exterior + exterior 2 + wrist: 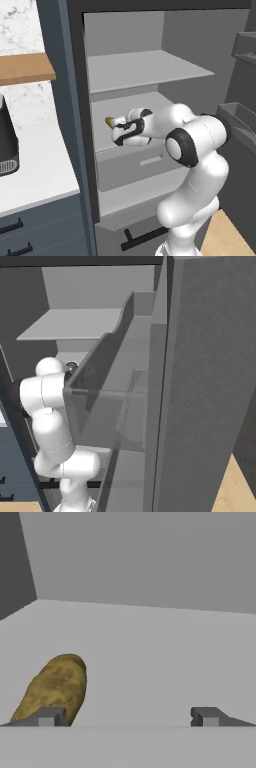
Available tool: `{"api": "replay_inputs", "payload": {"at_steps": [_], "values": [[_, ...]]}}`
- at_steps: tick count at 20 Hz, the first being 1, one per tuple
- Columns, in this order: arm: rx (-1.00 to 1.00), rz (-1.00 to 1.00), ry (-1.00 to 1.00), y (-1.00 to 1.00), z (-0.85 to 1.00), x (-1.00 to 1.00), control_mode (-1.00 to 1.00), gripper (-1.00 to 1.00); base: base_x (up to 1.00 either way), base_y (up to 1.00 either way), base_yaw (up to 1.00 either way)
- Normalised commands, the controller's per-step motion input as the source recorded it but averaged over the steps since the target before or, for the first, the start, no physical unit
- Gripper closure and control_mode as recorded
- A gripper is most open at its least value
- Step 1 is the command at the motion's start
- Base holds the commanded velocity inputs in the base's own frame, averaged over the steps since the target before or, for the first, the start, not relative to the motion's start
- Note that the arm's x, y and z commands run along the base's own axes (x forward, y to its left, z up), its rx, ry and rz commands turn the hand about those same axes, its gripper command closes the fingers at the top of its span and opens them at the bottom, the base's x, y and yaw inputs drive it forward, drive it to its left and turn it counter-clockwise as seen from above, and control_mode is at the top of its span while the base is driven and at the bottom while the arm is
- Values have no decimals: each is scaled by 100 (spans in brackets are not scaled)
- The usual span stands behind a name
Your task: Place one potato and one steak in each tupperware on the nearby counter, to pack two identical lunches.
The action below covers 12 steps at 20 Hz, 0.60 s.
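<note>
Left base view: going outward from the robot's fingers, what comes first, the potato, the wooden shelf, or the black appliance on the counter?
1. The potato, on the fridge shelf right at the open fingers.
2. The wooden shelf, up to the left on the wall.
3. The black appliance, far left on the counter; close to the shelf's rank, so hard to call.

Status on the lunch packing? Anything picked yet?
Done: nothing visibly packed. In hand: arm reaches into the open fridge, gripper open, one fingertip right by a potato lying on the shelf, not gripped. Left: grasp it, plus all the packing.
</note>
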Motion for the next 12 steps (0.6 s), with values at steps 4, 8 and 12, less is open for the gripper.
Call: {"api": "replay_inputs", "payload": {"at_steps": [4,8,12], "values": [[0,0,13,16,63,27,-100,-100,0,0,0],[0,0,32,18,5,22,-100,-100,0,0,0],[0,0,11,6,-11,-14,-100,-100,0,0,0]]}}
